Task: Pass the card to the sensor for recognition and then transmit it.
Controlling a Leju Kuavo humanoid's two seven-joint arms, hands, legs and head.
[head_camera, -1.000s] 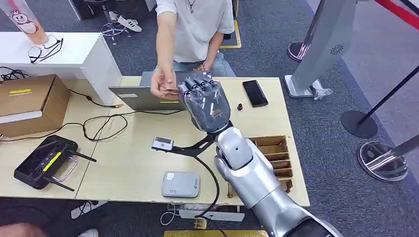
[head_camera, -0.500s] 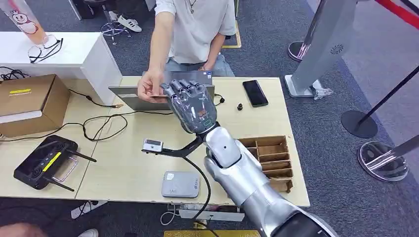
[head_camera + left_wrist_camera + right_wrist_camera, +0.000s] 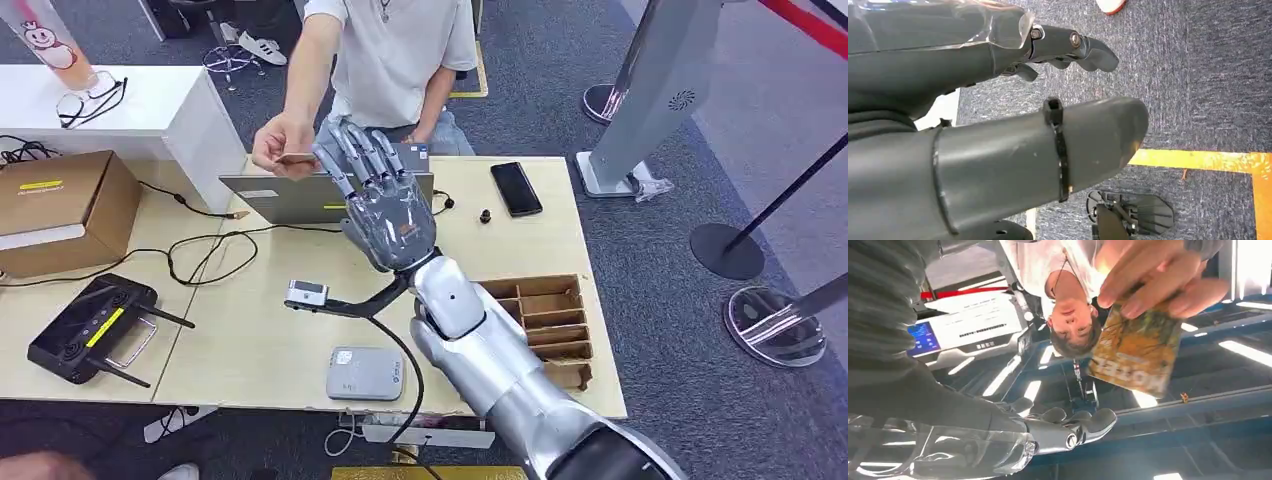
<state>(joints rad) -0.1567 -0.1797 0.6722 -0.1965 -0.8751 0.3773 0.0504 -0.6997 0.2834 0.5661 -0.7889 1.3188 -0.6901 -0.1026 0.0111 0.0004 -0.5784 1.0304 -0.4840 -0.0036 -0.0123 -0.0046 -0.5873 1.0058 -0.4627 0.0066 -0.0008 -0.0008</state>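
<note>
One robot arm is raised over a pale wooden table (image 3: pixel 260 340); it is the right arm, silver, ending in the right hand (image 3: pixel 385 215), dark grey, with its fingers (image 3: pixel 350 150) spread apart and stretched up and away from the robot; nothing is held in it. In the right wrist view the same hand (image 3: pixel 998 437) shows its fingers extended with open air beyond them; the card (image 3: pixel 1135 352), printed in orange and green, sits above them in the person's hand (image 3: pixel 1158 275), pinched at one end, apart from the robot's fingers. In the head view the card (image 3: pixel 296 158) is a thin strip in the person's hand (image 3: pixel 278 146), just beside the robot's fingertips and well above the table; whether they touch cannot be told. A grey flat sensor pad (image 3: pixel 366 373) lies near the table's front edge, well away from the card. The left hand (image 3: pixel 998 125) hangs over carpet, fingers loosely extended, holding nothing.

The hand-over looks complete or very nearly so, as the card rests with the person; the sound move is likely to keep the fingers open and draw the arm back slowly and straight, so no finger snags the card or the person's hand; lowering should wait until clear of the laptop (image 3: pixel 300 195) beneath.
</note>
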